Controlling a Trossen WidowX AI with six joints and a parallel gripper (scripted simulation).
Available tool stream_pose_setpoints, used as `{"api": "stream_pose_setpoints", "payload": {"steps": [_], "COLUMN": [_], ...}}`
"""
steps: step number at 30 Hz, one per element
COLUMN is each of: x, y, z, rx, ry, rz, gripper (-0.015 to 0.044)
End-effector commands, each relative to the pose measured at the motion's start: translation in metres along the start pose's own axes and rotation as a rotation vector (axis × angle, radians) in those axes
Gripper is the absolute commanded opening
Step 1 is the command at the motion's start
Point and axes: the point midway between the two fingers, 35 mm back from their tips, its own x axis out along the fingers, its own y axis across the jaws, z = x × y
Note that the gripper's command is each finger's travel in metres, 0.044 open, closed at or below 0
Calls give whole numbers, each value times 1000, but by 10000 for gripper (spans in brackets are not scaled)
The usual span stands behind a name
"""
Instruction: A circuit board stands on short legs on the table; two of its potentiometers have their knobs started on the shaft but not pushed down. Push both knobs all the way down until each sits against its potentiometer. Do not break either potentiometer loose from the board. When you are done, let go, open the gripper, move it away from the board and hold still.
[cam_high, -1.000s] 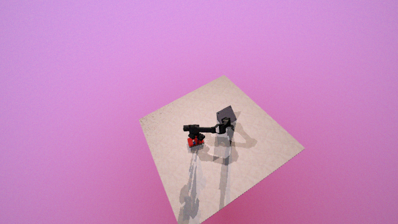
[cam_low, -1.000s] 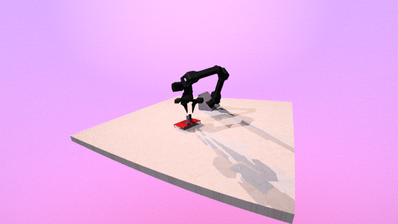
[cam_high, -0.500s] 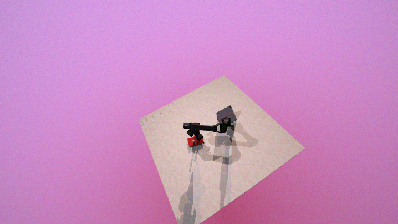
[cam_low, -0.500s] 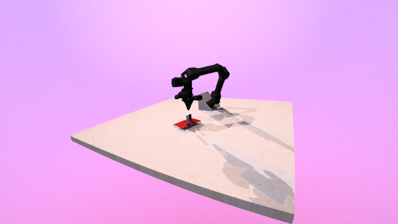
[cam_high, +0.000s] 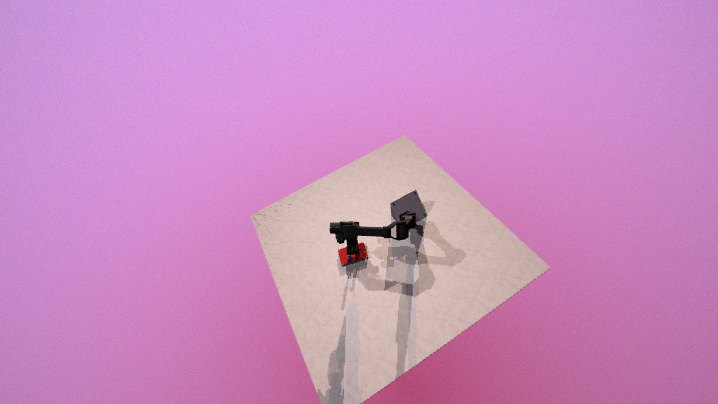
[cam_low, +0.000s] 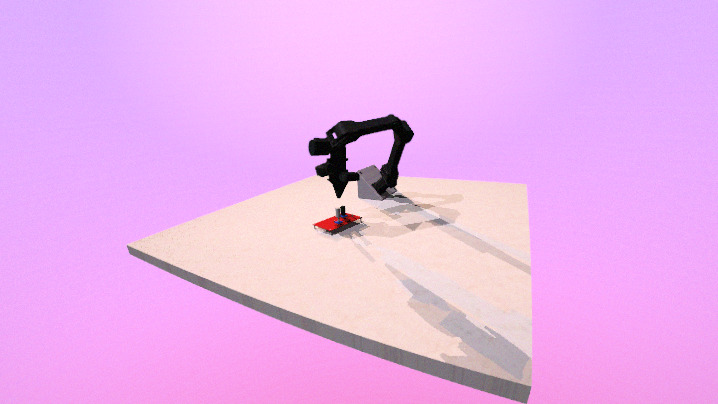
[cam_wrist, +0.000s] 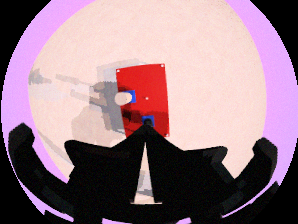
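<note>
The red circuit board (cam_high: 343, 259) (cam_low: 325, 225) (cam_wrist: 156, 82) stands on short legs. A pale grey knob (cam_low: 337, 213) (cam_wrist: 122, 98) stands upright over one blue potentiometer (cam_low: 338, 221) (cam_wrist: 132, 95). A black knob (cam_low: 343, 210) (cam_wrist: 147, 122) stands over the other blue potentiometer (cam_wrist: 149, 117), partly behind the fingertips in the wrist view. Any gap under either knob is too small to tell. My gripper (cam_low: 339, 196) (cam_wrist: 145, 128) is shut and empty, pointing down, with its tips a little above the knobs and touching neither.
The arm's base is at a grey slanted block (cam_high: 407, 203) (cam_low: 368, 184) behind the board. The arm (cam_high: 372, 231) (cam_low: 371, 125) arches from there to above the board. The pale table (cam_high: 321, 211) (cam_low: 241, 251) carries long shadows.
</note>
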Motion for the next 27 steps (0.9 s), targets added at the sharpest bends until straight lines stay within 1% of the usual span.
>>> {"api": "stream_pose_setpoints", "payload": {"steps": [1,27], "x": [-1,-8], "y": [3,16], "z": [3,15], "rx": [113,1016], "ry": [-5,-5], "rz": [3,21], "gripper": [0,0]}}
